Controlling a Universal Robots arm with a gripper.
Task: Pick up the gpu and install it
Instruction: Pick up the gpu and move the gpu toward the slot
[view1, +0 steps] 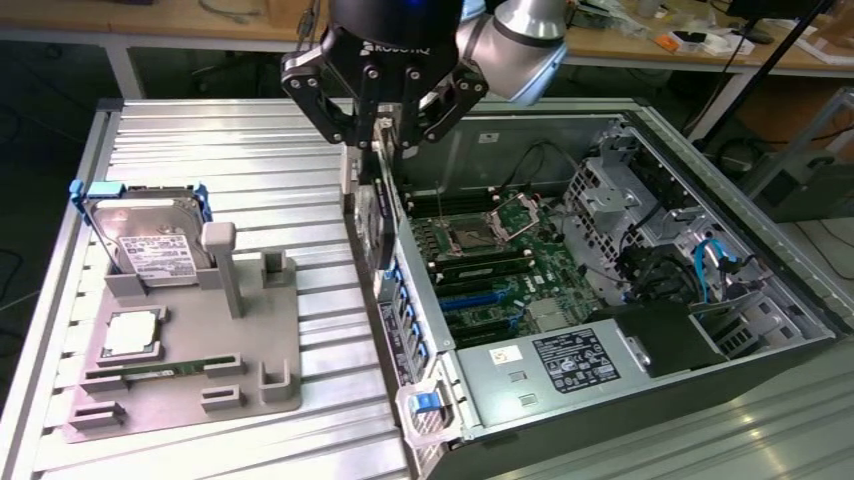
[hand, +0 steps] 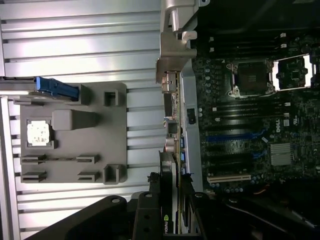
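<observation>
Supporting table (view1: 227, 150): slatted metal, with the computer case (view1: 767, 350) on it.
Computer case: lies on its side, open, with the motherboard (view1: 494, 270) showing inside.
Grey holder (view1: 254, 340): beside the case, on the exterior view's left of it.
Gripper (view1: 384, 140): above the case wall nearest the holder, jaws closed narrow on the gpu.
Gpu (view1: 380, 205): hangs on edge from the jaws, right along that case wall, over the case's edge.
Hard drive (view1: 154, 235): upright in the holder's corner, well apart from the case.
Processor chip (view1: 131, 332): flat in the holder.
RAM stick (view1: 160, 368): in the holder, just beside the chip.
</observation>
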